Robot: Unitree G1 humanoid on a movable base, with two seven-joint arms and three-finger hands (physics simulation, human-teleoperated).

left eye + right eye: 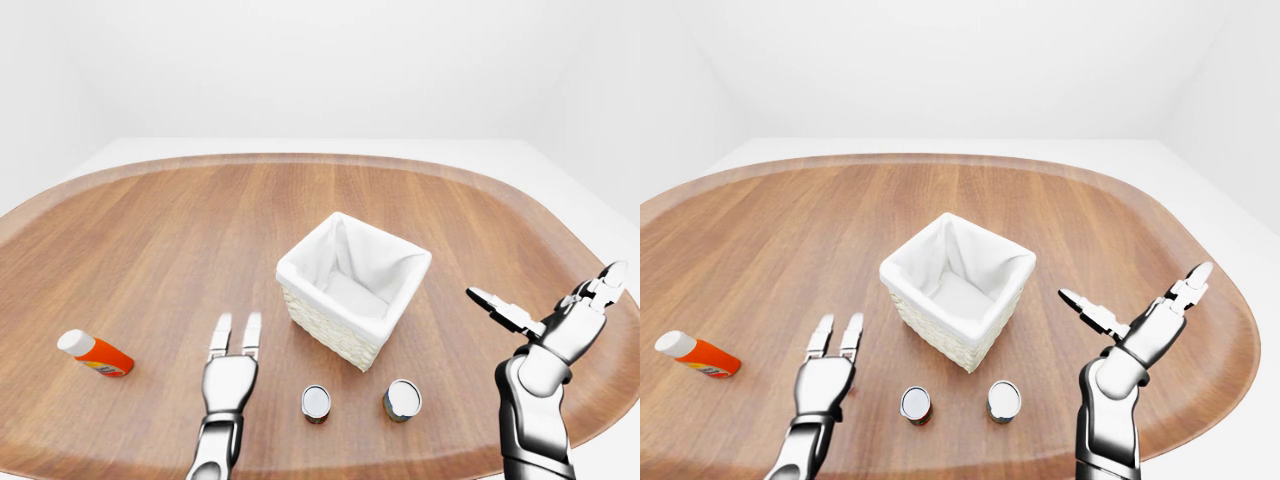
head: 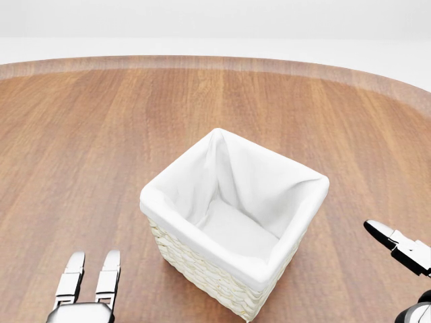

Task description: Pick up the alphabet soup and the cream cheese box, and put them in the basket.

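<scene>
A wicker basket (image 1: 322,325) with a white cloth lining stands near the table's middle, and nothing lies inside it. Below it in the left-eye view stand two small upright cans with silver lids, one on the left (image 1: 316,402) and one on the right (image 1: 402,399). Their labels are hidden, so I cannot tell which is the alphabet soup. No cream cheese box shows in any view. My left hand (image 1: 233,335) hovers left of the cans, open with fingers straight. My right hand (image 1: 545,288) is raised right of the basket, open with fingers spread wide and nothing in it.
An orange bottle (image 1: 93,353) with a white cap lies on its side at the far left of the round wooden table (image 1: 150,230). The table's rim curves at the left and right sides. The head view shows only the basket (image 2: 202,239) and both hands' fingertips.
</scene>
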